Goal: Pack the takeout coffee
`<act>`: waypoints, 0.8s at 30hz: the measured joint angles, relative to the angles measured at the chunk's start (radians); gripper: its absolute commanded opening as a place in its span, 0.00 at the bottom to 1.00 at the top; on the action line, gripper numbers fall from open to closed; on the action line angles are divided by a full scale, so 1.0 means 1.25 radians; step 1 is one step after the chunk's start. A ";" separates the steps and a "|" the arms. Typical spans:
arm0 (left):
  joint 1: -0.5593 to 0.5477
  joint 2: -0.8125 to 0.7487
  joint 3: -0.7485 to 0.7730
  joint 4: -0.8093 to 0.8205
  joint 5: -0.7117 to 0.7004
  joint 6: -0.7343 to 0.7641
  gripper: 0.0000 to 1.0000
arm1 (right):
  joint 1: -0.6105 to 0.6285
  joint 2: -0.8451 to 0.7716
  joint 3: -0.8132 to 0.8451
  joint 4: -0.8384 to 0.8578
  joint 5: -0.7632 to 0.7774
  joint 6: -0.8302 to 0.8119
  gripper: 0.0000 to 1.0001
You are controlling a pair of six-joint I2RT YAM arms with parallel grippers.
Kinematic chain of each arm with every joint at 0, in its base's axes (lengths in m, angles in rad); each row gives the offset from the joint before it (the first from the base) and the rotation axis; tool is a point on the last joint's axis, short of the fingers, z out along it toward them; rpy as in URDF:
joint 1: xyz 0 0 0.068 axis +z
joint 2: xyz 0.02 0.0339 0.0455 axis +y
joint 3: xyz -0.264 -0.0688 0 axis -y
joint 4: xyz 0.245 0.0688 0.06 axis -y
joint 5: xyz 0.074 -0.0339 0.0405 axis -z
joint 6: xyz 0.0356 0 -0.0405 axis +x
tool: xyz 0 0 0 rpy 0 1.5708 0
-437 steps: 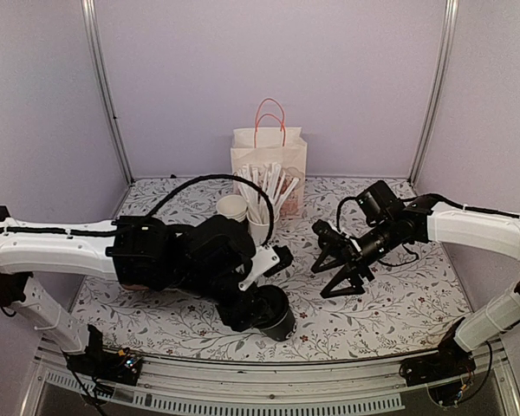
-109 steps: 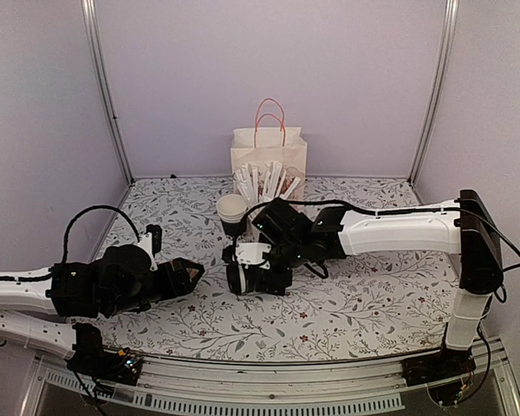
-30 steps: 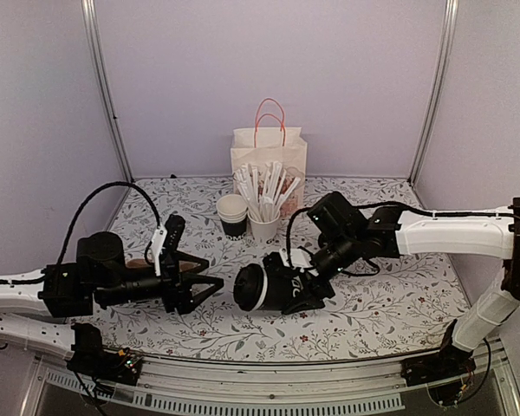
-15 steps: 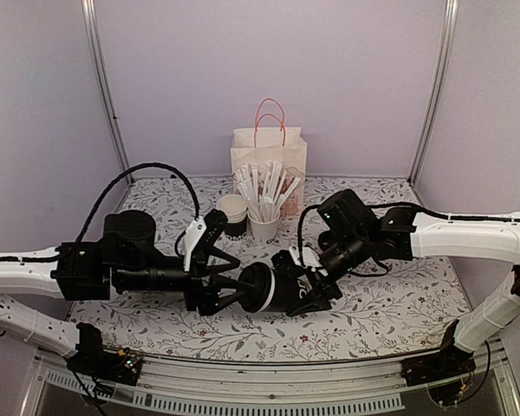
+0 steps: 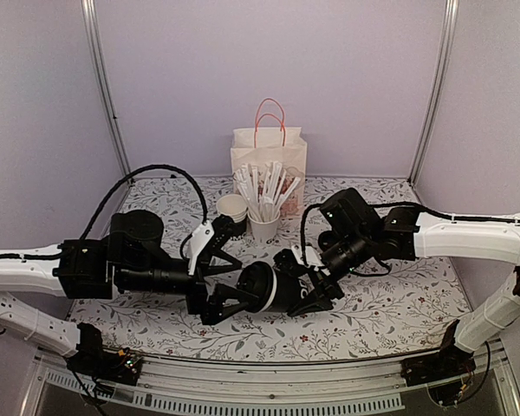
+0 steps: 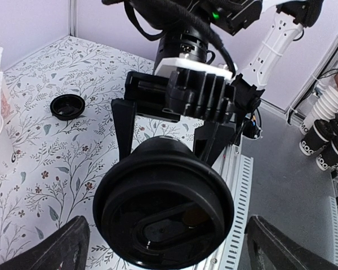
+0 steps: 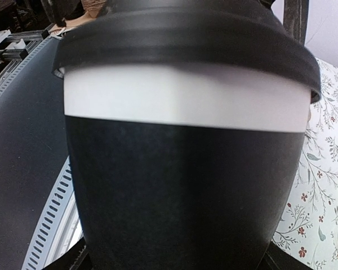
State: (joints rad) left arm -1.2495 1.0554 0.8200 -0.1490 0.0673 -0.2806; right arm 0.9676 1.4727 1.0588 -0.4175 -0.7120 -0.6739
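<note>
takeout coffee is being held off the table, lying on its side, front-centre, between the two arms. Its black lid is on and is being pointed at the left arm, with the base away to the right. In the right wrist view the frame is being filled by the cup: lid rim on top, a white band under it, the dark wall below.

right gripper is being clamped on the cup body. Its black fingers are being seen in the left wrist view, one on each side of the cup just behind the lid.

left gripper is being held spread wide at the lid end. In the top view one fingertip is above the lid and one below it. In its own wrist view a gap to the lid is being shown on both sides.

Further back, the white cup of wrapped sticks is standing with the stack of white-rimmed cups just left of it. The paper bag with orange handles is standing behind both. A small black round piece is lying on the floral surface, apart from the rest; what it is cannot be told.
</note>
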 measured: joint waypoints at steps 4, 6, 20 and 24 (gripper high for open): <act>0.000 0.006 0.000 0.000 0.000 -0.001 0.98 | 0.000 0.000 0.000 0.000 -0.003 -0.001 0.74; 0.000 0.011 0.000 0.000 0.000 -0.001 0.94 | 0.000 0.000 0.000 0.000 -0.004 -0.003 0.74; -0.001 0.033 0.000 0.001 0.015 0.001 0.71 | 0.000 0.000 -0.003 -0.001 -0.007 -0.009 0.77; -0.001 0.033 0.000 0.001 0.014 0.000 0.65 | 0.000 0.000 -0.003 -0.001 -0.004 -0.009 0.87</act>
State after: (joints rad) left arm -1.2503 1.0962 0.8204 -0.1478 0.0849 -0.2802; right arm 0.9676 1.4727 1.0550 -0.4183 -0.7170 -0.6857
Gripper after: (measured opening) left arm 0.738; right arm 0.807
